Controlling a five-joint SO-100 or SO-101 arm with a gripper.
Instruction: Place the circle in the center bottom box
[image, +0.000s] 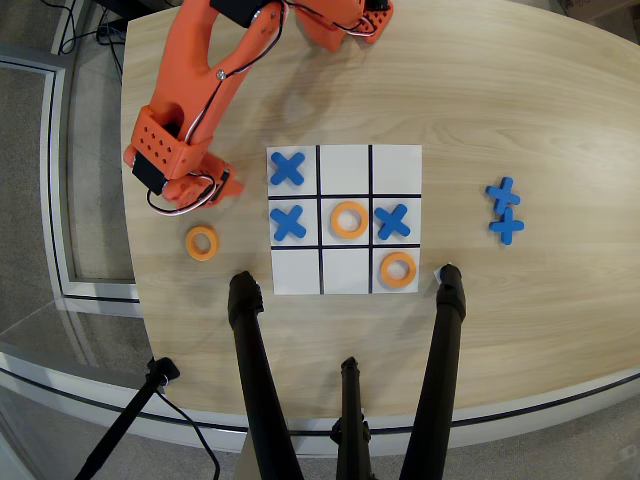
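Pick-up step pending. The circle (202, 242) lies loose on the tabletop (500, 100), left of the board, just beside the fingers (205, 187); their spread cannot be told. Next: move over the circle, grasp, carry to the box (345, 171).

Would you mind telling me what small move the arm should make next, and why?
Probably bring the gripper back over the circle: that ring lies loose on the table, left of the board, the gripper sits beside it, and the center bottom box is empty.

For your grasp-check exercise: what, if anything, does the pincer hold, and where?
Nothing: the pincer is apart from the loose orange ring lying on the table.
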